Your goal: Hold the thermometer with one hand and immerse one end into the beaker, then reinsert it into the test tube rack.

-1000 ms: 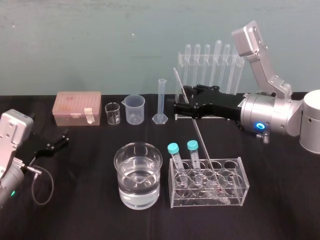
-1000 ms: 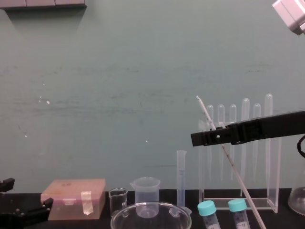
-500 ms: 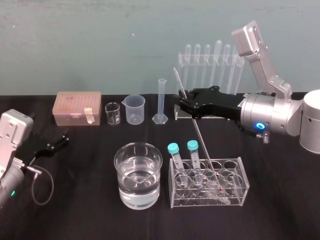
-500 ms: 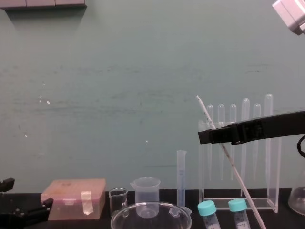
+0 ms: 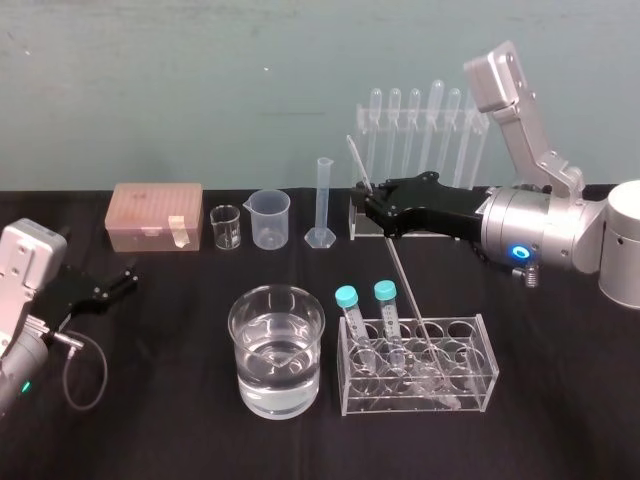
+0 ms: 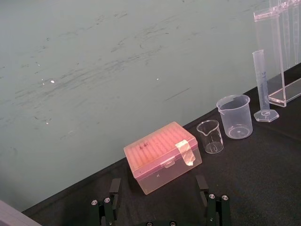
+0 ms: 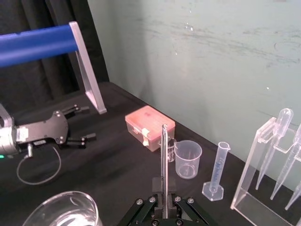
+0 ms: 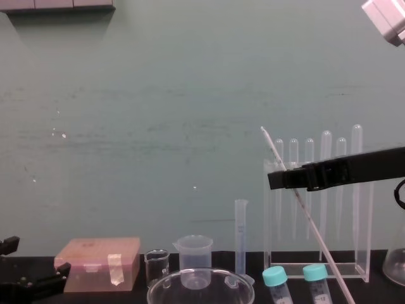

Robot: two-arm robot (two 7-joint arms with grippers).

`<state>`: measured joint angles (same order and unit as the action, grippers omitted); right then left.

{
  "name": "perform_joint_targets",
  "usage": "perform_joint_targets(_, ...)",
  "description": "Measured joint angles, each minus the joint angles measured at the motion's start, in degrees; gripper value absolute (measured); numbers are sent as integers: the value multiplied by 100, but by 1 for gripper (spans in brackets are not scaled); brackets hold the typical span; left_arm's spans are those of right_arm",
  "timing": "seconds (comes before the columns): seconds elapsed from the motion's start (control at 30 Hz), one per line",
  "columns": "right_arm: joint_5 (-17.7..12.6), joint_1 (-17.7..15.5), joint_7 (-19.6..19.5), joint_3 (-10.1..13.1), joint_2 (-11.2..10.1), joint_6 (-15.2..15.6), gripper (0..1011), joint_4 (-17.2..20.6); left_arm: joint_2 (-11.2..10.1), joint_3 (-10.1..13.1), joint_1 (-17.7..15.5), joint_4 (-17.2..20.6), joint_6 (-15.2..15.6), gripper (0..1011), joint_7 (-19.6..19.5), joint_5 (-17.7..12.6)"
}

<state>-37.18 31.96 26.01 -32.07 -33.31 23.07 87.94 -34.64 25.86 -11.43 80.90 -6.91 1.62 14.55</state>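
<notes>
The thermometer (image 5: pixel 400 282) is a long thin glass rod leaning up and back out of the low clear test tube rack (image 5: pixel 482 372) at front right. My right gripper (image 5: pixel 370 208) reaches in from the right, well above the rack. It is shut on the thermometer's upper part, with the rod (image 7: pixel 163 165) rising straight from between the closed fingers. From the chest view, the gripper (image 8: pixel 278 179) crosses the slanted rod (image 8: pixel 310 221). The wide glass beaker (image 5: pixel 277 350), part full of water, stands just left of the rack. My left gripper (image 5: pixel 115 282) rests open at the table's left edge.
Along the back stand a pink lidded box (image 5: pixel 156 215), a tiny glass beaker (image 5: pixel 226 228), a plastic beaker (image 5: pixel 270 218), a graduated cylinder (image 5: pixel 322 203) and a tall acrylic stand of pipettes (image 5: pixel 420 125). Two teal-capped tubes (image 5: pixel 346 296) occupy the rack's left holes.
My right gripper's fingers have closed from wide apart onto the thermometer. The arm and the rod have stayed in about the same place; the left arm has not moved.
</notes>
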Motion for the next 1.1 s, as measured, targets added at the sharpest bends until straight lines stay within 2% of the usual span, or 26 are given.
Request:
perform_joint_targets(0.2, -122, -201, -16, 163, 25, -286, 56, 126, 0, 0, 0, 0, 0, 1008, 0, 0)
perform_joint_targets(0.4, -185, -529, -30, 402, -31, -862, 56, 349, 0, 0, 0, 0, 0, 1008, 0, 0)
perform_joint_targets(0.47, -160, -729, -22, 530, -91, -1242, 56, 464, 0, 0, 0, 0, 0, 1008, 0, 0)
perform_joint_targets(0.5, -160, -729, -22, 530, -91, -1242, 56, 464, 0, 0, 0, 0, 0, 1008, 0, 0)
perform_joint_targets(0.53, -153, -865, 4, 613, -122, -1457, 56, 527, 0, 0, 0, 0, 0, 1008, 0, 0)
perform_joint_targets(0.73, -178, -1345, 53, 913, -160, -1991, 56, 700, 0, 0, 0, 0, 0, 1008, 0, 0)
perform_joint_targets(0.9, -211, -1642, 88, 1131, -154, -2255, 56, 825, 0, 0, 0, 0, 0, 1008, 0, 0)
perform_joint_targets(1.1, -193, -1657, 188, 1288, -158, -2367, 56, 930, 0, 0, 0, 0, 0, 1008, 0, 0)
